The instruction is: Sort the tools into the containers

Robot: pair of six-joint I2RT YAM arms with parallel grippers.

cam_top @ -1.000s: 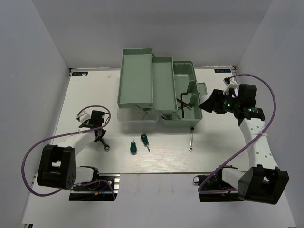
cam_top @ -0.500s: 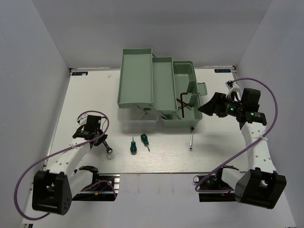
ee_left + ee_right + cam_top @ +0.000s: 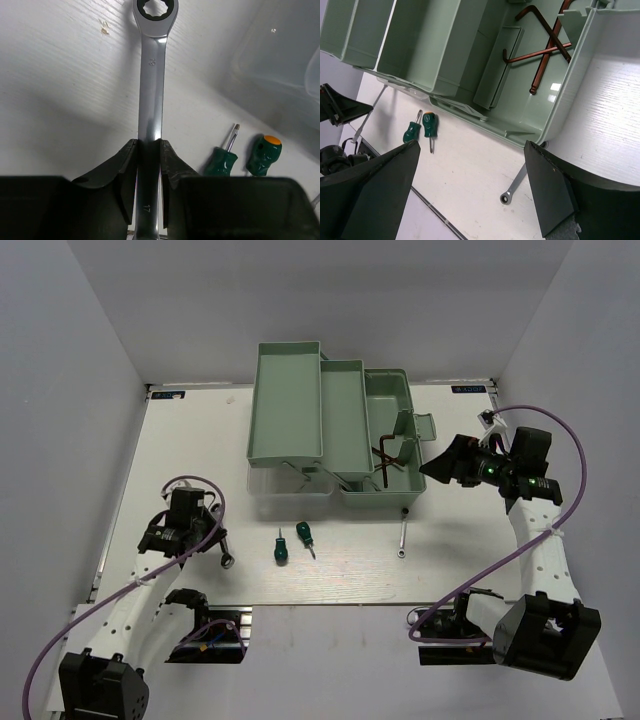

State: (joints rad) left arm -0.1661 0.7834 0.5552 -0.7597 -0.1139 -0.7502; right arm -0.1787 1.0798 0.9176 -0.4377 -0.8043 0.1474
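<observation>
My left gripper (image 3: 213, 540) is shut on the shaft of a silver ring wrench (image 3: 151, 90), whose ring end (image 3: 228, 560) points toward the near edge, low over the table's left. Two green-handled screwdrivers (image 3: 281, 548) (image 3: 304, 534) lie side by side in front of the mint-green toolbox (image 3: 285, 455). Their handles also show beside the held wrench (image 3: 221, 161) (image 3: 264, 154). A second wrench (image 3: 515, 185) lies by the toolbox's front right corner. Dark hex keys (image 3: 540, 50) lie crossed in the base compartment. My right gripper (image 3: 472, 145) hangs wide open to the right of the box, holding nothing.
The toolbox's two fold-out trays (image 3: 288, 405) stand stepped to the left of its base. Its translucent lid (image 3: 280, 65) lies beneath the trays. Purple cables (image 3: 565, 450) loop beside both arms. White walls enclose the table on three sides.
The left arm has risen, lifting the wrench a little higher over the table. The right gripper has opened wider and stayed to the right of the toolbox.
</observation>
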